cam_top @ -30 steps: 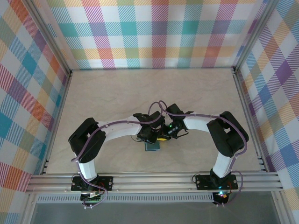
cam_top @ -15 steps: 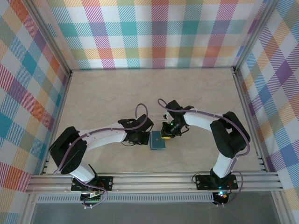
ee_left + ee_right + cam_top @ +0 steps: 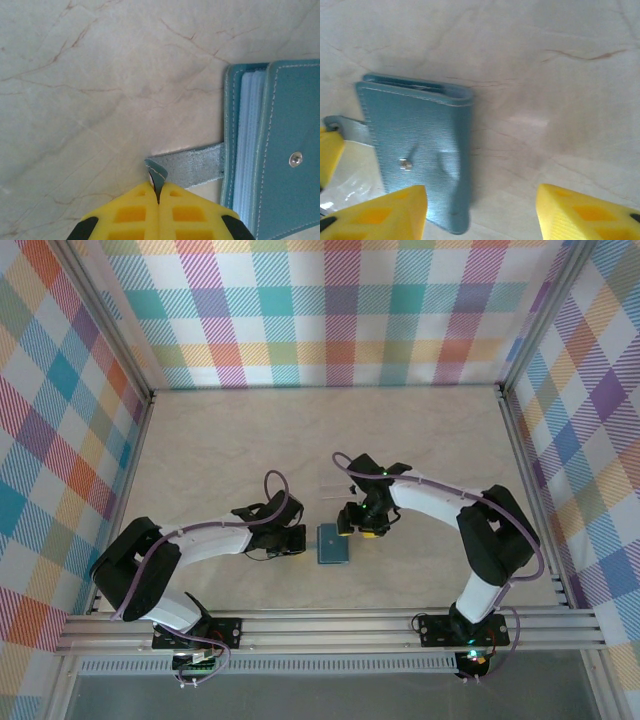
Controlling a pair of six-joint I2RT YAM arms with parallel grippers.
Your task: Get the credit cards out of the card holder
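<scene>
On the table (image 3: 250, 450), betw. the arms, the shut teal card holder (image 3: 333, 544) is laid flat; its grey side tab (image 3: 192, 165) is pinched by the L gripper (image 3: 159, 192); the R gripper (image 3: 480, 202) is spread wide over it

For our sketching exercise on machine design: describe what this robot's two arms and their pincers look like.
The left arm and right arm share white tubular links, bulky black joints and a looping purple cable. The left pincer and right pincer have chunky yellow fingers with recessed pockets.
</scene>
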